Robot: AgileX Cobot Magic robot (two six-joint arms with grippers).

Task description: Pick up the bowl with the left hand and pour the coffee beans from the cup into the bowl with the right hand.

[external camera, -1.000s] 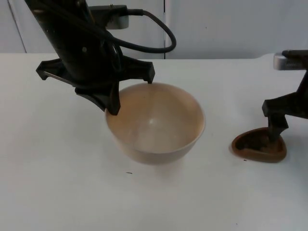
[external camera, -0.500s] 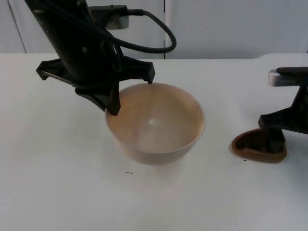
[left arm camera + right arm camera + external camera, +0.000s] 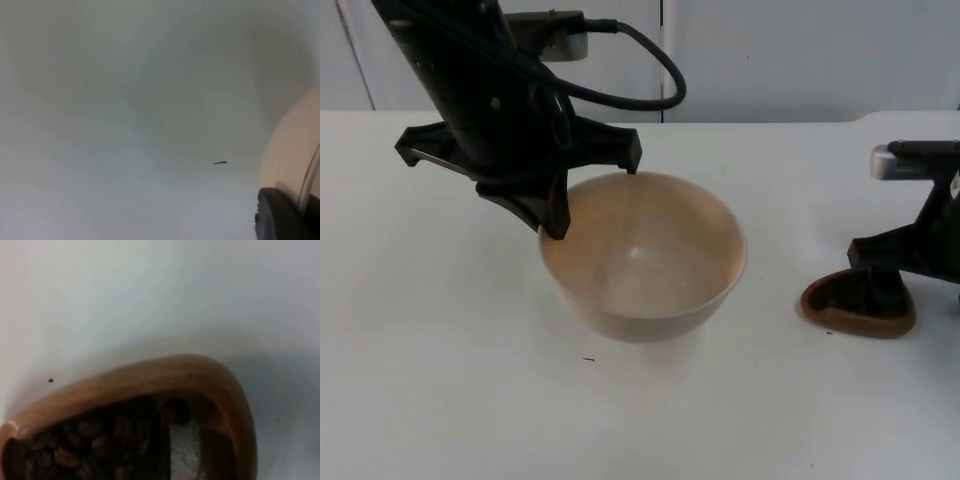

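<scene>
A cream bowl [image 3: 650, 260] is at the table's middle, and I cannot tell whether it rests on the table or hangs just above it. My left gripper [image 3: 557, 228] is shut on its left rim. In the left wrist view a black fingertip [image 3: 280, 215] presses on the bowl's wall [image 3: 295, 150]. At the right stands a small brown cup [image 3: 840, 312] holding coffee beans [image 3: 95, 440]. My right gripper [image 3: 890, 292] is down at the cup, open. One of its fingers [image 3: 183, 450] reaches inside the cup [image 3: 200, 375] among the beans.
The white table [image 3: 440, 380] ends at a grey partition wall [image 3: 800, 50] at the back. A tiny dark speck [image 3: 588, 359] lies in front of the bowl. Open table surface stretches between the bowl and the cup.
My right gripper has come down and a little to the left onto the cup. The left gripper, the bowl and the cup have not moved.
</scene>
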